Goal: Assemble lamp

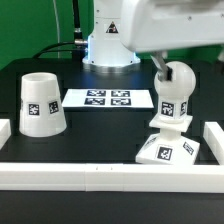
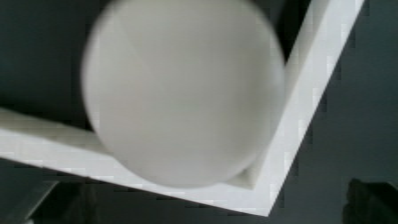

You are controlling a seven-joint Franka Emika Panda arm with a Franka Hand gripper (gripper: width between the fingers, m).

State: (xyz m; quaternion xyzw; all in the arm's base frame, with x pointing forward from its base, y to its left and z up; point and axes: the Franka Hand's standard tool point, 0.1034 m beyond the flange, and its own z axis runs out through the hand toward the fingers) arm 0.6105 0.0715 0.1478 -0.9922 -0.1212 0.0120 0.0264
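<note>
The white bulb [image 1: 176, 84] stands upright with its stem in the square flat base [image 1: 165, 150] at the exterior view's right, near the front rail. My gripper [image 1: 160, 66] is at the bulb's round head, just clear of it, with one finger in front of its upper left side. In the wrist view the bulb head [image 2: 178, 95] is a large blurred white oval close to the camera. Only dark hints of my fingers [image 2: 36, 205] show at the frame's corners, set wide apart, so the gripper [image 2: 199, 216] looks open with nothing held. The tapered shade [image 1: 41, 104] stands on the table at the exterior view's left.
The marker board [image 1: 108, 98] lies flat at the back centre, in front of the arm's base [image 1: 108, 45]. White border rails [image 1: 100, 176] run along the front and both sides; a rail corner [image 2: 294, 120] shows behind the bulb in the wrist view.
</note>
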